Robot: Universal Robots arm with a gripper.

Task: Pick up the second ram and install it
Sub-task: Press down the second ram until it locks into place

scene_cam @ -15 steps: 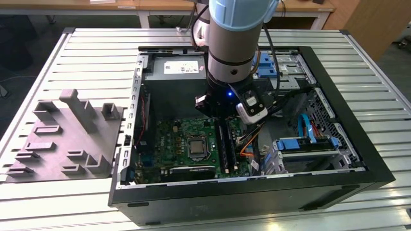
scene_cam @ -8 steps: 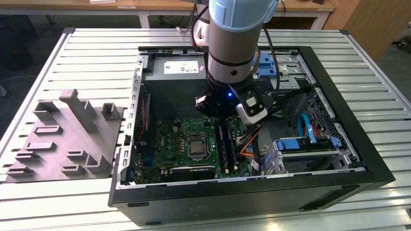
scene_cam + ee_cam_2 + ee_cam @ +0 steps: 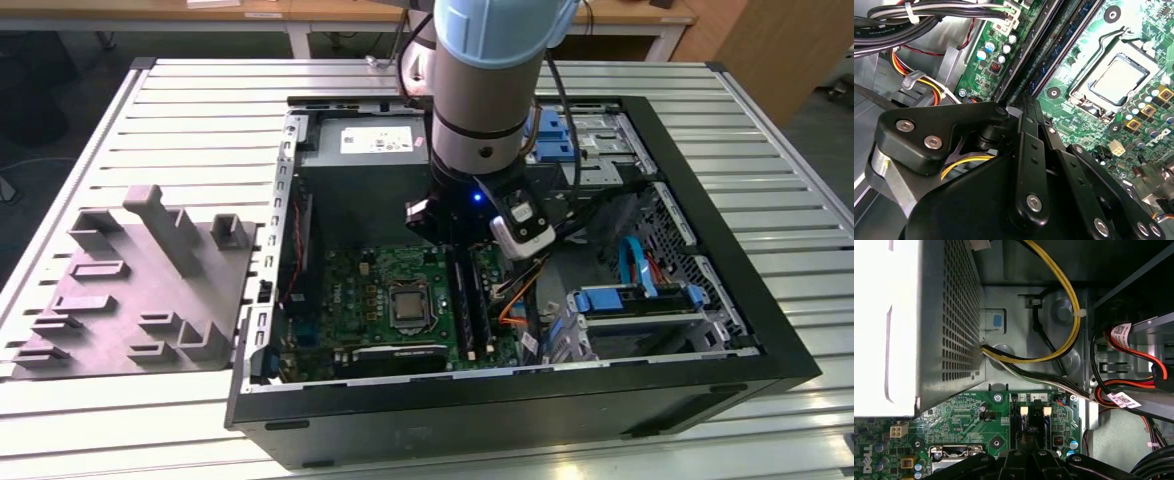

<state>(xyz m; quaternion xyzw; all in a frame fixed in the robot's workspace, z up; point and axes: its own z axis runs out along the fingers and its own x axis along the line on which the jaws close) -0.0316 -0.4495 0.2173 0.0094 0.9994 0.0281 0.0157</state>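
Slatted metal table [image 3: 187,110] bears an open computer case [image 3: 694,350]; gripper [image 3: 1026,107], fingers pressed together, sits over the second ram [image 3: 463,300] in its motherboard [image 3: 360,290] slot, 3 o'clock of the processor socket [image 3: 404,303].

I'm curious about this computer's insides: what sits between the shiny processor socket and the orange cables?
In the exterior view, long dark memory slots run between the processor socket and the orange cables, directly below the end effector.

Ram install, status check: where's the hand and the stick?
Hand down inside the case, over the memory slots. Ram standing in slots beneath it. Cables alongside, not blocking.
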